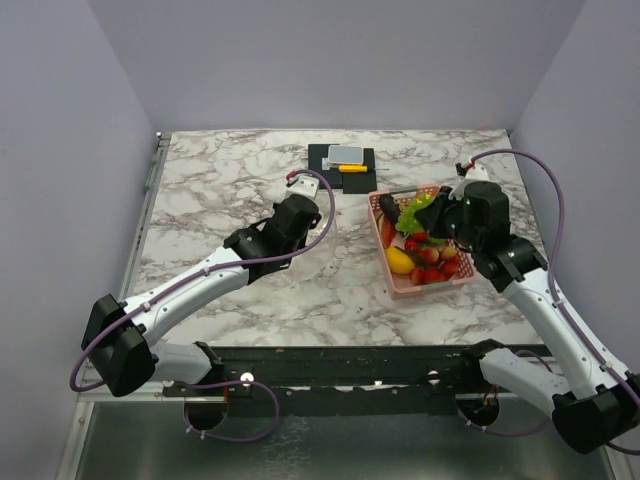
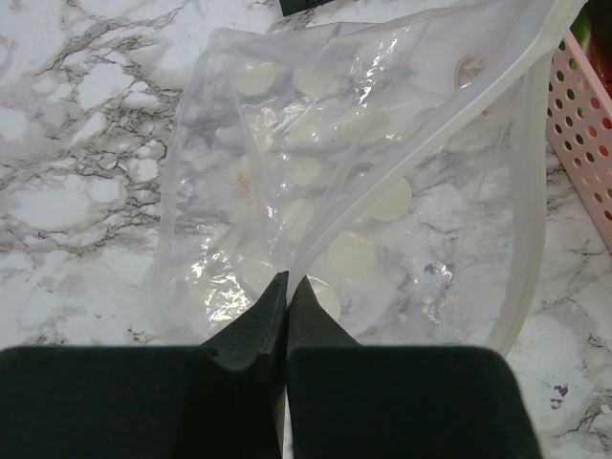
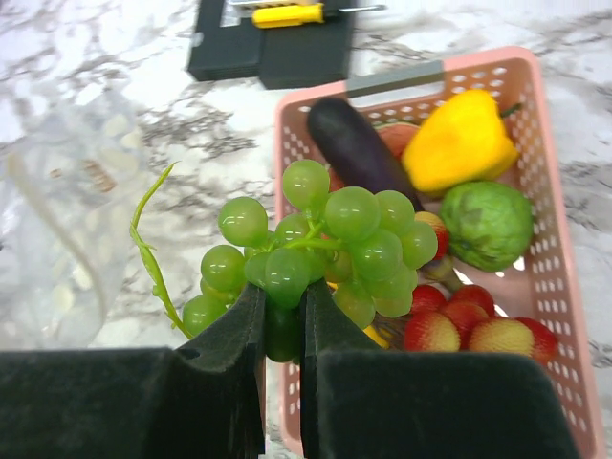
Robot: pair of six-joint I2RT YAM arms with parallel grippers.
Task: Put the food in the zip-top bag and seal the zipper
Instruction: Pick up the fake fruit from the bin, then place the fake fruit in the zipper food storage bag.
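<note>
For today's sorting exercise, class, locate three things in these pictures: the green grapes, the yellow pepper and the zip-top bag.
green grapes (image 3: 354, 215), right wrist view, on a grape mid-bunch.
yellow pepper (image 3: 459, 143), right wrist view, on its broad side.
zip-top bag (image 2: 316, 124), left wrist view, on its crinkled clear film.

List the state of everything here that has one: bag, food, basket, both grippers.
bag: no food inside, looks unsealed, edge pinched by the left gripper
left gripper: shut on the bag
right gripper: shut on the grapes
grapes: held over the basket
basket: upright, holding food
eggplant: lying in the basket
yellow pepper: in the basket
strawberries: in the basket
</note>
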